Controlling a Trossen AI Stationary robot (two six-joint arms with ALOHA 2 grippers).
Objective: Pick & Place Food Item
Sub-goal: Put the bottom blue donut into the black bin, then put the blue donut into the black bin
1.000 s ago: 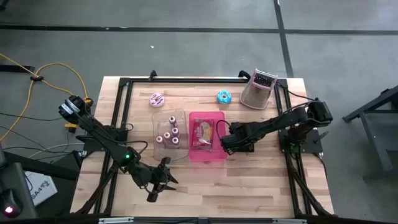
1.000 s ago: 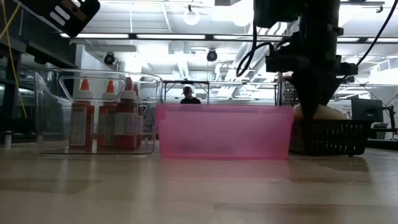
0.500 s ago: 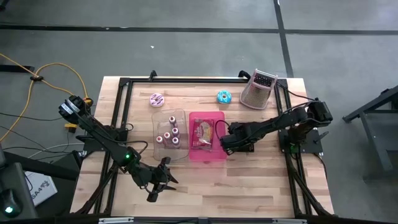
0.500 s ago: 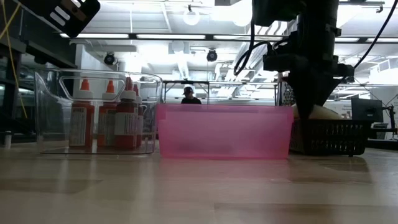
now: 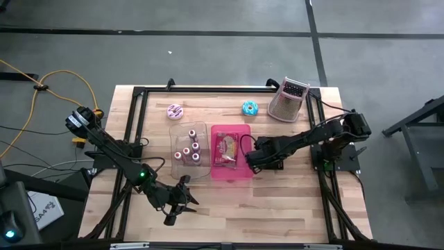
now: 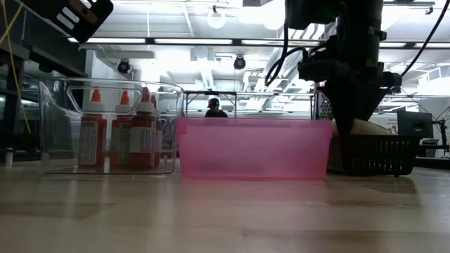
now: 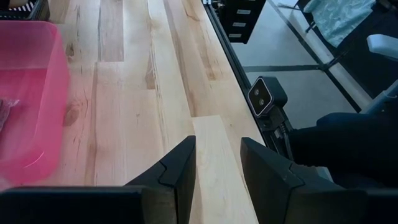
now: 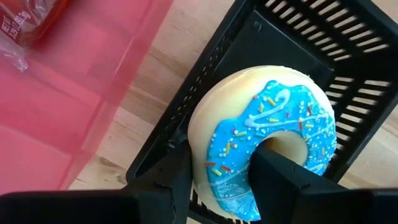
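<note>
A white donut with blue icing and sprinkles [image 8: 267, 124] lies in a black wire basket [image 8: 348, 56] just right of the pink bin [image 5: 230, 170]. In the low view the donut [image 6: 369, 127] sticks up above the basket's rim [image 6: 373, 156]. My right gripper [image 8: 221, 168] hangs over it pointing down, open, one finger [image 8: 292, 177] in the donut's hole and the other [image 8: 177, 180] outside its rim. A wrapped red food pack [image 5: 226, 149] lies in the pink bin. My left gripper [image 7: 217, 149] waits open near the table's front edge [image 5: 182, 198], with nothing between its fingers. My right gripper comes at the donut from above, its fingers on either side of one stretch of the ring [image 8: 217, 143]. Whether the fingers touch the donut I cannot tell. The donut rests in the basket, icing up.
A clear bin [image 5: 189, 147] with several red-capped bottles stands left of the pink bin. A pink donut [image 5: 175, 111], a second blue donut [image 5: 250, 107] and a metal grater [image 5: 288, 99] sit at the far side. Bare wood lies along the front edge [image 7: 211, 74].
In the low view my right gripper's fingers have spread a little wider over the basket; the arm has stayed where it was and the donut has not moved.
</note>
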